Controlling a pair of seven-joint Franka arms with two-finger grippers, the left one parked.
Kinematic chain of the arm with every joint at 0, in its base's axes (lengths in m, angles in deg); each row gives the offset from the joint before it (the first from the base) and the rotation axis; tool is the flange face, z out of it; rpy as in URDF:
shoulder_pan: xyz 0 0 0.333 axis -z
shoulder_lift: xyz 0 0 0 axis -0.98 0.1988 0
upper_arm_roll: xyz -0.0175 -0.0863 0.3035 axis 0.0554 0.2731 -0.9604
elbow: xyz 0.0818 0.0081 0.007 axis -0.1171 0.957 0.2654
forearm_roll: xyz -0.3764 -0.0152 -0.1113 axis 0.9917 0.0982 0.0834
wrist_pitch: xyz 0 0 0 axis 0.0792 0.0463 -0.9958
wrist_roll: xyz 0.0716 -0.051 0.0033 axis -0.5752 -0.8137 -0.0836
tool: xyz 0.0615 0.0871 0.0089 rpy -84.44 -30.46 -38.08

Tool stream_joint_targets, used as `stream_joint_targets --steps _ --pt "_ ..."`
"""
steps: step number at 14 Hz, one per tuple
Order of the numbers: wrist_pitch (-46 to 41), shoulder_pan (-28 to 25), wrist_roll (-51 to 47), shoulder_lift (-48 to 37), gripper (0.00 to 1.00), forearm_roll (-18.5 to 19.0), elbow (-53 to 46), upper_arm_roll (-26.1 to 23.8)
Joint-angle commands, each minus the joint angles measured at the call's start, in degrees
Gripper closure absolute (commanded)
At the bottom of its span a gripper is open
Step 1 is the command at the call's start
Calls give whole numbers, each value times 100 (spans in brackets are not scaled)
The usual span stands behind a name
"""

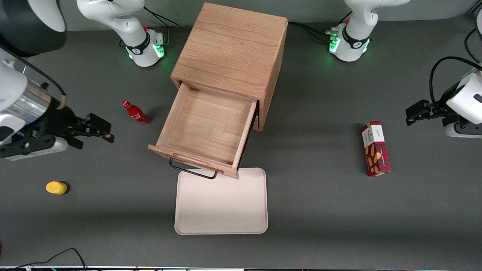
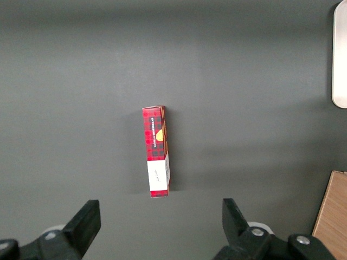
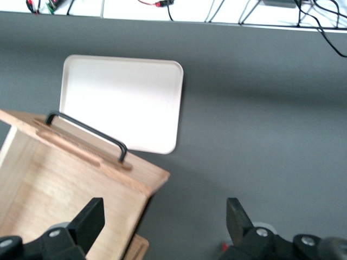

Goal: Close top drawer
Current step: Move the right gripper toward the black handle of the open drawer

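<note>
The top drawer [image 1: 205, 126] of the light oak cabinet [image 1: 231, 49] is pulled far out and holds nothing. Its front lip and black wire handle [image 1: 192, 171] overhang the edge of a cream tray [image 1: 222, 203]. The drawer [image 3: 65, 179] and its handle [image 3: 87, 132] also show in the right wrist view. My right gripper [image 1: 98, 130] is open and holds nothing. It hovers above the table toward the working arm's end, beside the drawer and apart from it. One fingertip [image 3: 92, 216] shows over the drawer's corner.
A small red bottle [image 1: 135, 113] stands between my gripper and the drawer. A yellow object [image 1: 56, 187] lies nearer the front camera. A red cookie box [image 1: 375, 153] lies toward the parked arm's end, also in the left wrist view [image 2: 156, 151]. The tray [image 3: 122, 100] lies in front of the drawer.
</note>
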Motion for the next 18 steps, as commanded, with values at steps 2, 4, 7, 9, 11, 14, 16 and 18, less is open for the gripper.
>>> stream_joint_targets --steps 2,4,7,9,11,14,16,18 --pt "558 -210 -175 439 0 -173 -250 34" --pt "857 -359 -175 562 0 -305 -267 42" --pt "1262 -508 -254 782 0 -358 -276 16" --pt "1473 -526 -202 878 0 -506 -267 -2" --pt "1491 -561 -97 923 0 -744 -267 7" --pt "1491 -570 963 1028 0 -727 -276 25" --pt "1491 -570 1685 1081 0 -683 -285 34" --pt "1570 -562 2309 1177 0 -692 -329 34"
